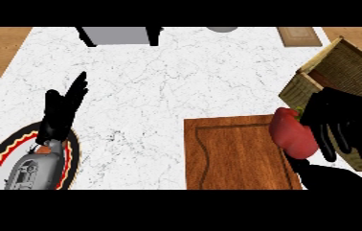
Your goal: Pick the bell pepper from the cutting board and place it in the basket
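A red bell pepper [292, 134] is held at the right edge of the wooden cutting board [230, 153], with my right hand [336, 117] curled round it from the right. The pepper sits just off the near corner of the woven basket [332, 69], which stands at the far right, partly cut by the view's edge. My left hand [62, 108] rests open at the left, fingers straight and pointing up, away from the board.
A round plate with a red and yellow rim [71, 163] lies under my left forearm at the lower left. A grey box [118, 35], a grey round object [222, 29] and a tan board [299, 36] line the counter's far edge.
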`<state>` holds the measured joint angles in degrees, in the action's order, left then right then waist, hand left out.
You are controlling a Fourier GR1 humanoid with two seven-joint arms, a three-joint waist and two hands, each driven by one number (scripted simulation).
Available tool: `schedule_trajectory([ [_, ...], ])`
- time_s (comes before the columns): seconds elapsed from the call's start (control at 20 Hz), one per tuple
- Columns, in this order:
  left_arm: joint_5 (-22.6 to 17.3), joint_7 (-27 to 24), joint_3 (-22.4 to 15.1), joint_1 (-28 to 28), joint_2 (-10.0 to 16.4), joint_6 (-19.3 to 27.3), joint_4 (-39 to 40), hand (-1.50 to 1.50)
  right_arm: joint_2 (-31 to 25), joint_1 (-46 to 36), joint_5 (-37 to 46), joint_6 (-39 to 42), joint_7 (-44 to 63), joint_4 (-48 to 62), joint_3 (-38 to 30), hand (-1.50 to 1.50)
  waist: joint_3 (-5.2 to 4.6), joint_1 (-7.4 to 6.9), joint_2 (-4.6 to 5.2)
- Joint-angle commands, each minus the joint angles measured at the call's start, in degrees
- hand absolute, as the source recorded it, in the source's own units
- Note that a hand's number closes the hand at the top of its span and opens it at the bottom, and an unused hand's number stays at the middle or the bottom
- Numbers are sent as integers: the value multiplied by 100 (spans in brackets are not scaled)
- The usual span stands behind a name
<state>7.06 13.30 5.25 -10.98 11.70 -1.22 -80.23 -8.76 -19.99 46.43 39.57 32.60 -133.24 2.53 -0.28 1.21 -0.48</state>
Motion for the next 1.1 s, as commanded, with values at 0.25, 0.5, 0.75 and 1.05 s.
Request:
schedule_trajectory([
  [0.25,-107,48,3,72,31,-143,-138,0,-2034,-1956,-1602,1597,-353,1502,-2865,150,25,-58,2],
  [0.5,72,55,-170,-179,-177,21,40,0,-3396,-2503,-2076,1753,-1392,3343,-3606,150,29,-124,72],
  [0.75,-1,119,-54,-273,-17,-113,30,0,-4274,-2475,-2050,1614,-2706,4689,-3492,150,31,-190,79],
  [1.05,84,-49,-72,-135,-77,-49,22,0,-4377,-2116,-1289,490,-3845,5616,-2777,150,29,-214,71],
])
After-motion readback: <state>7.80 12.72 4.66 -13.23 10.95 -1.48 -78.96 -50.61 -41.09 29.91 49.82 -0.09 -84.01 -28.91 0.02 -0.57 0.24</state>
